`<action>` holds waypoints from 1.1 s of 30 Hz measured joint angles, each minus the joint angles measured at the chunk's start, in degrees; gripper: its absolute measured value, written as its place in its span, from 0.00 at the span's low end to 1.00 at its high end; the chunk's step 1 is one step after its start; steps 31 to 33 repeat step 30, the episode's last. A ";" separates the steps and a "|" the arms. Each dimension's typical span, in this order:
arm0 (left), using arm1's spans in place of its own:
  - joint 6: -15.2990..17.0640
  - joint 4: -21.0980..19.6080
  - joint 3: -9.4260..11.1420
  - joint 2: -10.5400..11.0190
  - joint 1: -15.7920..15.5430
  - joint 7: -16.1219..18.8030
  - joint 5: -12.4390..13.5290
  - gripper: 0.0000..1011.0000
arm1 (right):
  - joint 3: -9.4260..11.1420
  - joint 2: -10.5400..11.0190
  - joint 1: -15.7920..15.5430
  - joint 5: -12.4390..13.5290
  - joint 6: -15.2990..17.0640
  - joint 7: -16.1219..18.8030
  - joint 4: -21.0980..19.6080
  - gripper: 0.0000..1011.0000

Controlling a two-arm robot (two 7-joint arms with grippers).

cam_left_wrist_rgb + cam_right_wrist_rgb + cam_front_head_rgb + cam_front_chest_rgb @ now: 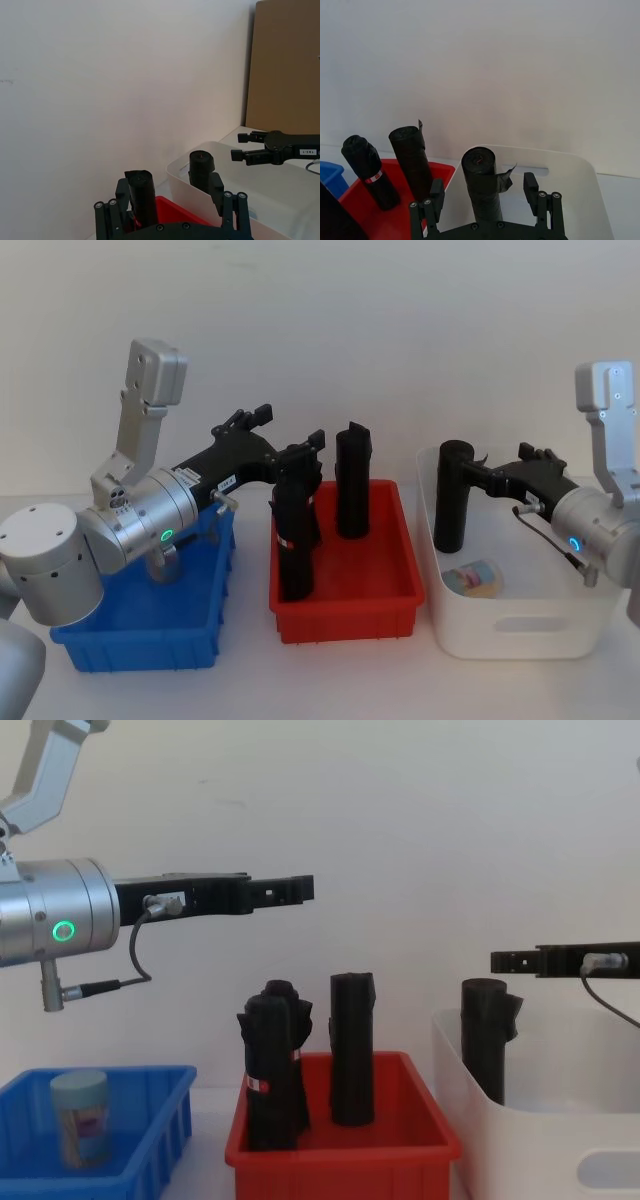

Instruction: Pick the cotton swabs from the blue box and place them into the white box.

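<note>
- Looking down from the head view, the left gripper (290,440) hung above the seam between the blue box (140,645) and the red bin (345,605), its fingers spread and holding nothing. The right gripper (490,472) reached over the white box (510,625), fingers spread too. One tub of cotton swabs (474,578) lay on its side on the white box's floor, beside a black roll (452,495) standing in the same box. Three more black rolls (296,530) stood in the red bin.
- From the left wrist view, the left gripper's fingers (122,197) stood apart with empty air between them, above the red bin's corner (175,210) and the white box's rim (185,167). The right gripper (240,147) showed farther off.
- From the right wrist view, the right gripper's fingers (437,192) were spread on either side of a black roll (481,185) in the white box (570,175), not touching it.
- In the chest view, a second tub of cotton swabs (80,1117) stood upright in the blue box (150,1145). The left gripper (300,890) hovered well above the red bin (340,1155); the right gripper (500,960) hovered just above the roll in the white box (545,1140).
</note>
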 joint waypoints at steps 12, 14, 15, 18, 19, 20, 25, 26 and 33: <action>0.00 0.00 0.00 0.00 0.00 0.00 0.00 0.99 | 0.08 0.06 -0.09 0.46 0.41 -0.09 -0.22 0.99; 0.00 0.00 0.00 0.00 0.00 0.00 0.00 0.99 | 0.09 0.06 -0.11 0.49 0.44 -0.09 -0.23 0.99; 0.00 0.00 0.00 0.00 0.00 0.00 0.00 0.99 | 0.10 0.06 -0.11 0.52 0.45 -0.09 -0.24 0.99; 0.00 0.00 0.00 0.00 0.00 0.00 0.00 0.99 | 0.11 0.06 -0.13 0.55 0.49 -0.09 -0.26 0.99; 0.00 0.00 0.00 0.00 0.00 0.00 0.00 0.99 | 0.12 0.06 -0.13 0.57 0.50 -0.09 -0.27 0.99; 0.00 0.00 0.00 0.00 0.00 0.00 0.00 0.99 | 0.12 0.06 -0.13 0.57 0.50 -0.09 -0.27 0.99; 0.00 0.00 0.00 0.00 0.00 0.00 0.00 0.99 | 0.14 0.06 -0.16 0.60 0.53 -0.09 -0.31 0.99; 0.00 0.00 0.00 0.00 0.00 0.00 0.00 0.99 | 0.14 0.06 -0.17 0.60 0.54 -0.09 -0.32 0.99; 0.00 0.00 0.00 0.00 0.00 0.00 0.00 0.99 | 0.14 0.06 -0.17 0.62 0.57 -0.09 -0.32 0.99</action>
